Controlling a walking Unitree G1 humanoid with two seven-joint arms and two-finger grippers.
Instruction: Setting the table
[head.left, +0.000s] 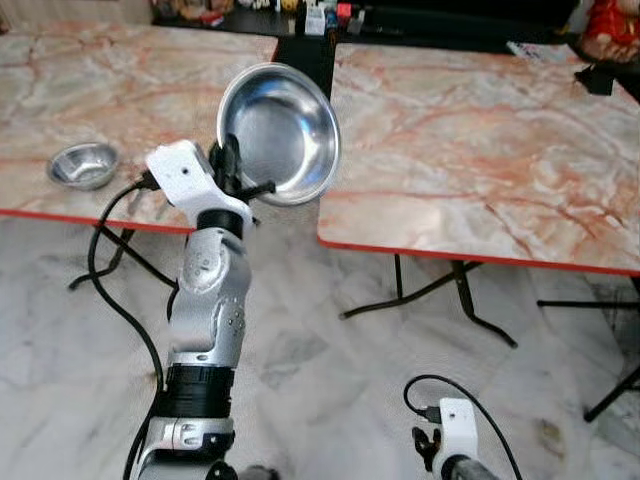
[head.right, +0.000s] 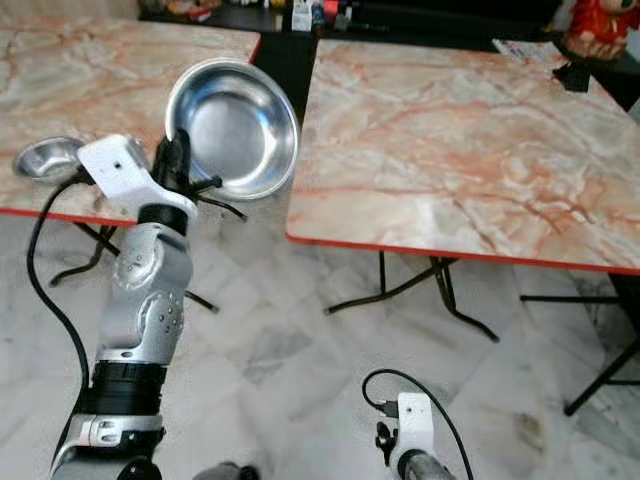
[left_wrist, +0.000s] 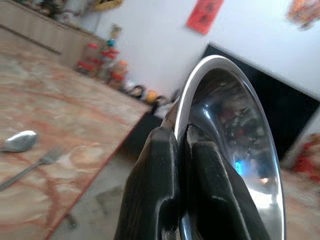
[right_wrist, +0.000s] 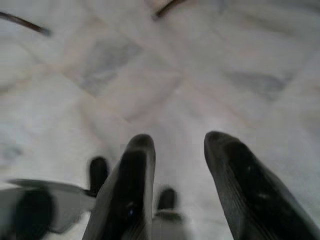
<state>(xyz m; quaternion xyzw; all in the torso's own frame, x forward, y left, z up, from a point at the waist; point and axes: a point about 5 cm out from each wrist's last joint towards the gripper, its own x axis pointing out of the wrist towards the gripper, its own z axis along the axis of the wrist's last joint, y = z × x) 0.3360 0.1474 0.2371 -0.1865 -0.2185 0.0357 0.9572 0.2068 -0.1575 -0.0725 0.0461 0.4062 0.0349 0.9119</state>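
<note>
A large steel bowl (head.left: 280, 130) is held tilted on edge in the air, in the gap between two marble-topped tables. My left gripper (head.left: 233, 168) is shut on its lower left rim, and in the left wrist view its fingers (left_wrist: 165, 185) pinch the rim of the bowl (left_wrist: 235, 125). A smaller steel bowl (head.left: 84, 164) stands on the left table (head.left: 120, 90). The right table (head.left: 480, 150) has a small black object at its far right corner. My right gripper (right_wrist: 177, 150) hangs low over the floor, open with nothing between its fingers.
A spoon (left_wrist: 19, 141) and a fork (left_wrist: 35, 165) lie on the left table. Both tables have red edges and black folding legs (head.left: 440, 290). Dark shelving with small items (head.left: 320, 15) runs behind them. A black cable (head.left: 110, 280) hangs by my left arm. The floor (head.left: 330, 380) is pale marble.
</note>
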